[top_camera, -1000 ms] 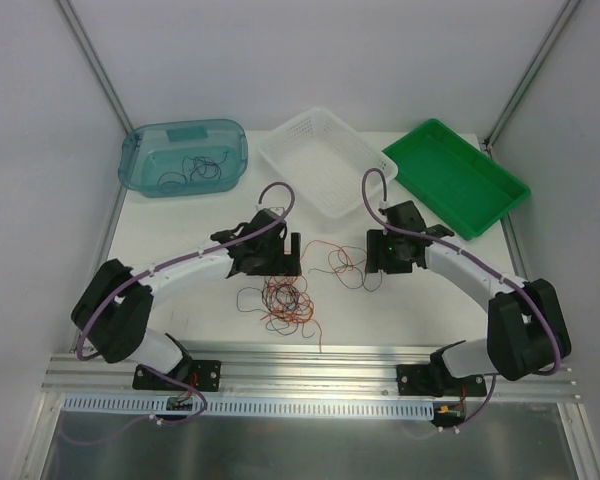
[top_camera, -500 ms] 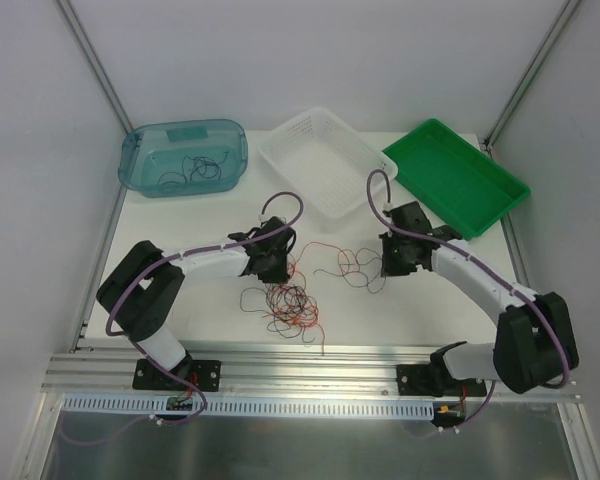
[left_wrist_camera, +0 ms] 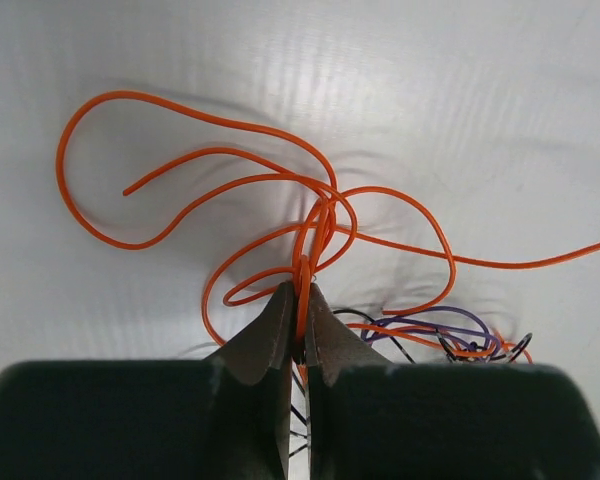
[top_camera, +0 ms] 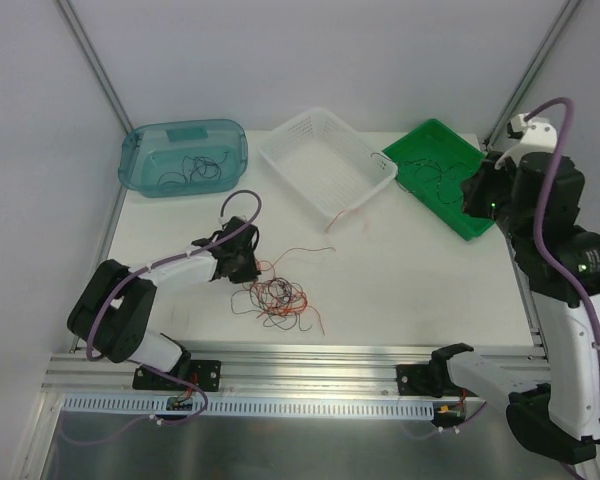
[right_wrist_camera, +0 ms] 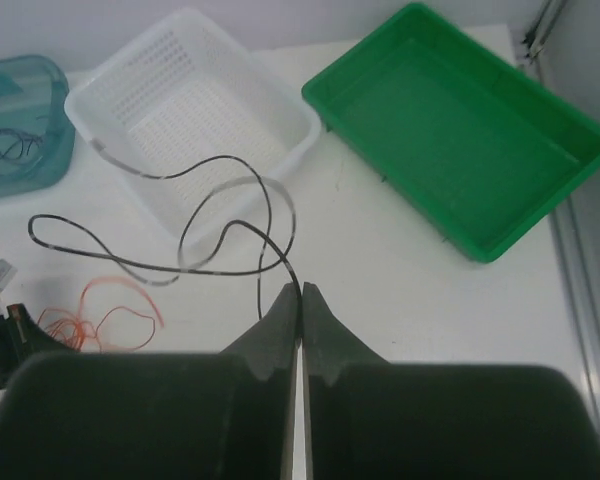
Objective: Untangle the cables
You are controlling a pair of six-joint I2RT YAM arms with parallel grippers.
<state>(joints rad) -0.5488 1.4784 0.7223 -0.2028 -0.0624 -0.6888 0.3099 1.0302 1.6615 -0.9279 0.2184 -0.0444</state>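
Note:
The cables [top_camera: 278, 297] lie as a tangle of thin red-orange and black loops on the white table, near the front. My left gripper [top_camera: 246, 268] sits low at the tangle's left edge. In the left wrist view this gripper [left_wrist_camera: 302, 292] is shut on an orange cable [left_wrist_camera: 230, 180] that loops away over the table. My right gripper [top_camera: 470, 203] is raised high by the green tray [top_camera: 430, 140]. In the right wrist view it [right_wrist_camera: 300, 290] is shut on a black cable [right_wrist_camera: 210, 225], which hangs in loose loops below.
A teal bin [top_camera: 140, 150] holding a few black wires stands at the back left. A white basket [top_camera: 375, 170] is at the back centre. A loose red wire [top_camera: 345, 215] lies by the basket's near edge. The table's front rail [top_camera: 310, 360] runs below the tangle.
Both grippers have shut on cables. The right arm rose and swung right to the green tray with the black cable. The left gripper drew back to the left, pulling an orange cable.

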